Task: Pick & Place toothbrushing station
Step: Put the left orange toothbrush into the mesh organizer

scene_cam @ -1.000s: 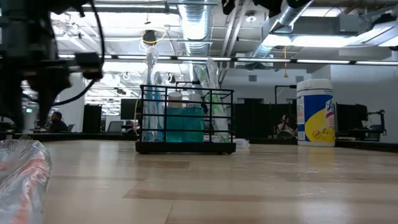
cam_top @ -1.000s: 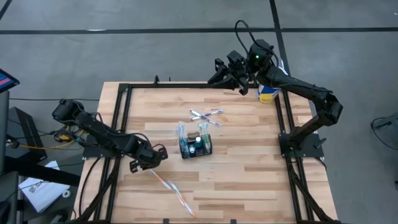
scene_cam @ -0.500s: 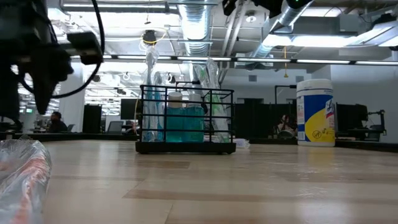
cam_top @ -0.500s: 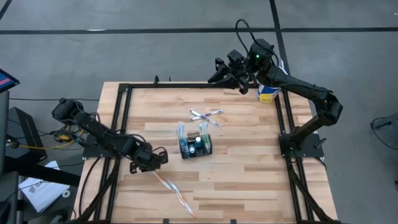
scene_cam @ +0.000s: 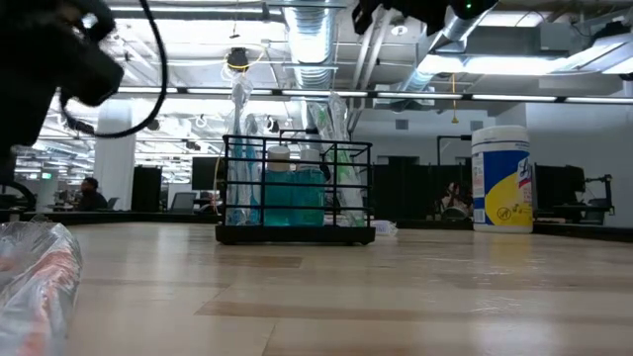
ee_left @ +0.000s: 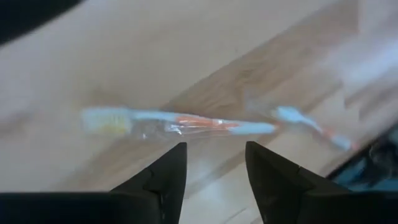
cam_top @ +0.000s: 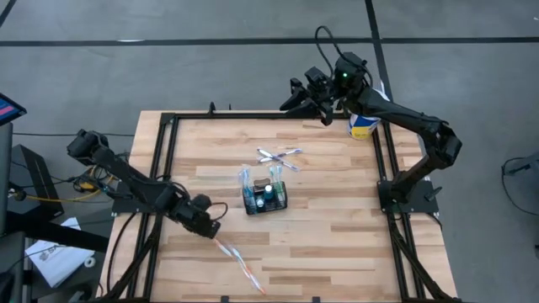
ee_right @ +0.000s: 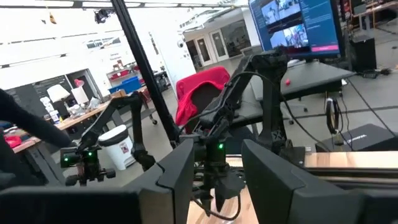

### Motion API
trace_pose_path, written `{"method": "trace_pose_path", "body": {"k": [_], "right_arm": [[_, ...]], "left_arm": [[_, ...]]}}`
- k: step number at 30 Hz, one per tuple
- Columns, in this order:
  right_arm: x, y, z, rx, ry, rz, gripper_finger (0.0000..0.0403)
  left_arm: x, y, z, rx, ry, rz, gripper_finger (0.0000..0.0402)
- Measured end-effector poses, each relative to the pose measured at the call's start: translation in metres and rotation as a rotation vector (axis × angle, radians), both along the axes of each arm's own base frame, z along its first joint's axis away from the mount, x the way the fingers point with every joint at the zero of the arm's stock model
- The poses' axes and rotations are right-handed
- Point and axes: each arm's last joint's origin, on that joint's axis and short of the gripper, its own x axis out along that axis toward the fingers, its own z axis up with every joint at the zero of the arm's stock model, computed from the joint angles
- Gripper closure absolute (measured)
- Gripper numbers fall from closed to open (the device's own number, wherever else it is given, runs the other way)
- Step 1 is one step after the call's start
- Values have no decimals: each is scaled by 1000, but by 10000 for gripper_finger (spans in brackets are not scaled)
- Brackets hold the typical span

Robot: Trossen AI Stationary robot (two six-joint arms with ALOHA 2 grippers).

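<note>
Black wire basket (cam_top: 266,199) is sitting mid-table, bottles and wrapped brushes inside.
Left gripper (cam_top: 208,225) is hovering, fingers spread, over a wrapped toothbrush (ee_left: 180,124) at the near left; right gripper (cam_top: 296,94), fingers apart and empty, is waiting at the far edge.

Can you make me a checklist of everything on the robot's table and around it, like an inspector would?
Surface: wooden table with a black frame around it.
Job's things: black wire basket near the middle, upright, with blue-green bottles and wrapped items inside.
Clutter: wrapped toothbrushes near the front edge, more wrapped items behind the basket, a white-and-yellow tub at the back right corner.
Grippers: left gripper open, empty, over the front toothbrushes; right gripper open, empty, raised at the back edge.
Cables: black cable loops above the right arm.
Surroundings: grey floor, papers left of the table.
</note>
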Motion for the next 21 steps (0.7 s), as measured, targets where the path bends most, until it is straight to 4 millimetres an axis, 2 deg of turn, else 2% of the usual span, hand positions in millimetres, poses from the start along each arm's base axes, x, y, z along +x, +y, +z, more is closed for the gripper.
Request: {"method": "trace_pose_path", "body": {"k": [5,11,21], "right_arm": [[6,-3,-6,66,35,-45,276],[14,3,0,91,-38,-161,276],[20,12,9,177,-100,-249,276]], "left_arm": [[-22,14,11,141,21,-244,261],[-49,30,20,291,70,-583,263],[-54,28,22,529,-59,-1201,244]]}}
